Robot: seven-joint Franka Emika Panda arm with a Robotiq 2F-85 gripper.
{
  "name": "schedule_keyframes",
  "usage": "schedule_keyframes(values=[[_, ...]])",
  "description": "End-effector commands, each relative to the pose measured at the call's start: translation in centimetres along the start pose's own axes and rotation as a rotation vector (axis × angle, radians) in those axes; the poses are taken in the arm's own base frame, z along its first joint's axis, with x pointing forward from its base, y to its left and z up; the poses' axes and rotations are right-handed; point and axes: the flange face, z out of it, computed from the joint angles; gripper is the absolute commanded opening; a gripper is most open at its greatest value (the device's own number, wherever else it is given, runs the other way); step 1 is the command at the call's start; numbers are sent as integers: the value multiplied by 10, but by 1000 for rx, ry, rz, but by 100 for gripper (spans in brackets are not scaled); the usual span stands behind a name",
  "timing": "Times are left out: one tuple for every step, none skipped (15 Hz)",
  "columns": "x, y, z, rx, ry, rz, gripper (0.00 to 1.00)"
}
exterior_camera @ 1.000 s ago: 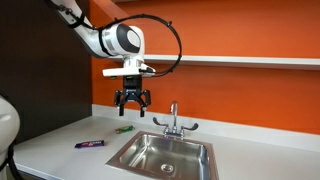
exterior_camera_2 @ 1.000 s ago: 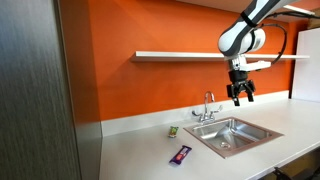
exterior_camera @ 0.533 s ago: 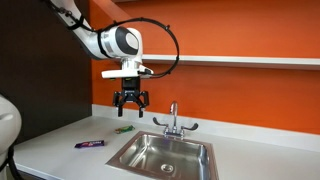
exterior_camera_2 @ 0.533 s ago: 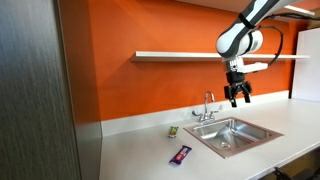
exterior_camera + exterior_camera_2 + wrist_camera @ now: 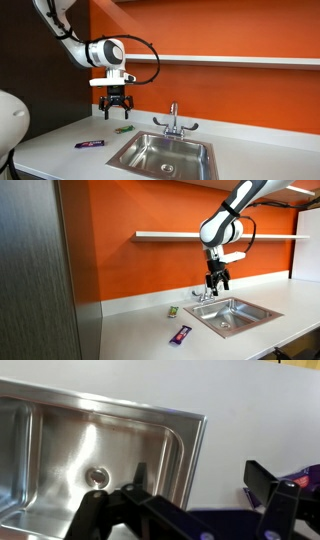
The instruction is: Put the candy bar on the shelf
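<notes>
The candy bar (image 5: pixel 89 144) in its purple wrapper lies flat on the white countertop beside the sink (image 5: pixel 165 156). It also shows near the counter's front edge (image 5: pixel 181 334), and a purple sliver of the candy bar (image 5: pixel 299 476) peeks past a finger in the wrist view. My gripper (image 5: pixel 115 108) hangs high above the counter, open and empty, up and to the right of the bar; it hangs over the sink's edge (image 5: pixel 215 282). The wrist view has my gripper (image 5: pixel 200 485) spread wide over the sink's edge. The shelf (image 5: pixel 240 61) is a thin white board on the orange wall, shelf (image 5: pixel 180 236).
A small green object (image 5: pixel 123 128) lies near the wall behind the bar, green object (image 5: pixel 173 311). A chrome faucet (image 5: pixel 172 119) stands behind the steel sink (image 5: pixel 80 440). A dark wooden panel (image 5: pixel 35 270) borders the counter's end.
The arm has swung sideways from above the sink's middle toward the candy bar's side of the counter. The gripper stayed open and the bar has not moved.
</notes>
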Motion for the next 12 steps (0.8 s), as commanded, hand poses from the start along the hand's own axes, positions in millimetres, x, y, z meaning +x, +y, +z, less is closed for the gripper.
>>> schedule_keyframes(values=[[21,-27,3,16,25,-59,100],[27,-35,6,22,27,-73,100],[32,-43,7,28,30,-85,100],[37,-51,11,33,35,-99,100],[43,-57,12,40,40,-110,100],[48,-63,17,45,44,-128,100],[53,-68,18,39,51,-146,100],[60,-72,25,34,50,-162,100],[64,-75,26,37,52,-176,100],[70,-78,31,33,51,-189,100],[74,-81,34,34,51,-199,100],[80,-84,39,36,48,-212,100]])
